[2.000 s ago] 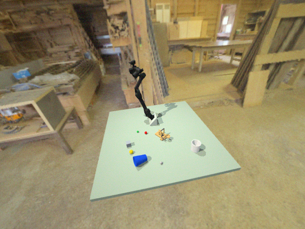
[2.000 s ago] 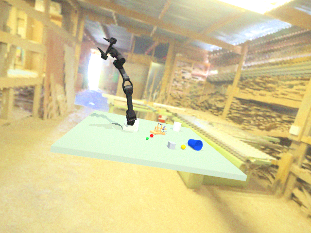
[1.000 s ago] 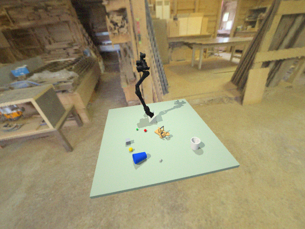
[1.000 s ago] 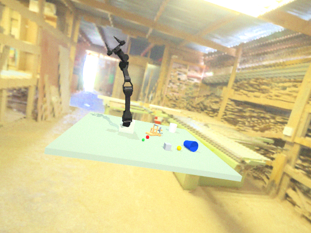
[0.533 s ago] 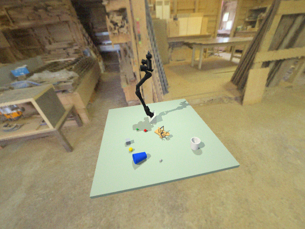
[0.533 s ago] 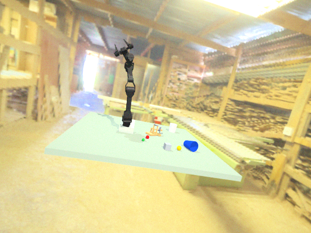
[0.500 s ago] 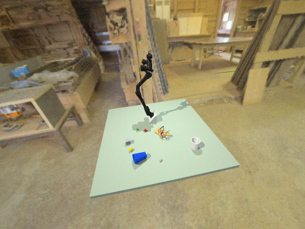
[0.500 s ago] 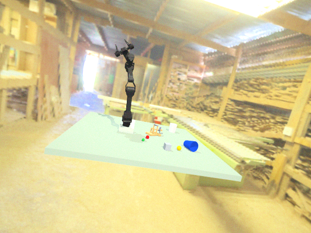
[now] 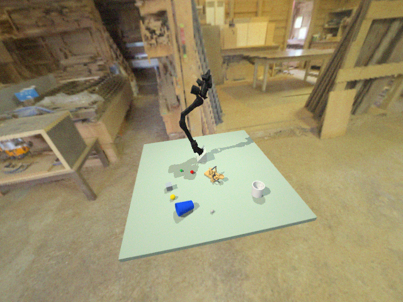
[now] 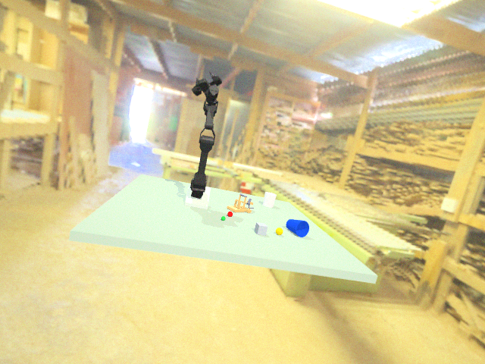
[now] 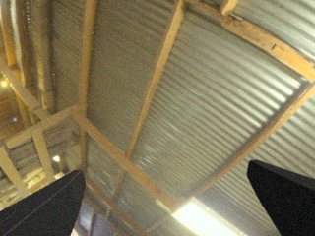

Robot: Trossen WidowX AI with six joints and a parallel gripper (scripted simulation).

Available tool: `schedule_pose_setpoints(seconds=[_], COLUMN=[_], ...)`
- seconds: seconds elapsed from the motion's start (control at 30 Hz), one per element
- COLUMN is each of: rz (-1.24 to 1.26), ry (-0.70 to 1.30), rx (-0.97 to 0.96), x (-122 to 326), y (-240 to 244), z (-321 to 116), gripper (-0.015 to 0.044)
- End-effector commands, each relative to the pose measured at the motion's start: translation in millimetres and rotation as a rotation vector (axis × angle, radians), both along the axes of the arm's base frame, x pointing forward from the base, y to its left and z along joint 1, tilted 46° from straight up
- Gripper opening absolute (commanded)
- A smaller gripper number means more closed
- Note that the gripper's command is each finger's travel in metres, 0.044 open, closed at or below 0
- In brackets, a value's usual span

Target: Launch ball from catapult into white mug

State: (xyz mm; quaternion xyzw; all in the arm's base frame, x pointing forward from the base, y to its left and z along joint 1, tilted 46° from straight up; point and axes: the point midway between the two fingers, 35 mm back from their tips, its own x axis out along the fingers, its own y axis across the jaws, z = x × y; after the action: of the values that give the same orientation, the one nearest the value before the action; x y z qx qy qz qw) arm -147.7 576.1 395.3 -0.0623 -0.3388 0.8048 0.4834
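The jaws of the gripper [image 9: 205, 79] [image 10: 207, 81] [image 11: 167, 174] stand wide open with nothing between them, high above a pale green tabletop [image 9: 227, 224] [image 10: 156, 230]. In the wrist view, two dark fingertips frame a corrugated metal roof [image 11: 207, 98], its wooden beams and a bright strip of light. Below the gripper, the black arm [image 9: 182, 120] [image 10: 202, 156] rises with a bend from a white base [image 9: 204, 157] [image 10: 203, 202] on the tabletop.

Near the base, the wooden catapult [image 9: 210, 173] [image 10: 236, 208] stands on the table; whether its cup carries anything is too small to tell. A red ball [image 9: 192, 172] [image 10: 229, 214] and a smaller green ball [image 9: 181, 170] [image 10: 223, 218] lie near one another beside the catapult, both in shadow in the top view. The white mug [image 9: 257, 189] [image 10: 269, 199] stands upright on the catapult's other side, well apart from both balls; its contents cannot be made out.

Farther from the arm, a gray cube [image 9: 169, 187] [image 10: 261, 228] sits near a yellow ball [image 9: 172, 197] [image 10: 279, 231]. Just beyond, a blue cup [image 9: 184, 207] [image 10: 297, 227] lies on its side. A tiny pale object [image 9: 212, 211] rests between the cup and the mug, nearer the cup. Around the table spreads a timber-filled workshop.
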Motion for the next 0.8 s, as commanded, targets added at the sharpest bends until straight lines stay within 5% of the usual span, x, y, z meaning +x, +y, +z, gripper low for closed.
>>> schedule_pose_setpoints(seconds=[0.0,0.77], rz=[-0.101,-0.463], ry=[-0.083,-0.578], rx=[-0.053,-0.391], x=[29,181], y=[13,21], z=[-26,-157], gripper=[0.044,0.044])
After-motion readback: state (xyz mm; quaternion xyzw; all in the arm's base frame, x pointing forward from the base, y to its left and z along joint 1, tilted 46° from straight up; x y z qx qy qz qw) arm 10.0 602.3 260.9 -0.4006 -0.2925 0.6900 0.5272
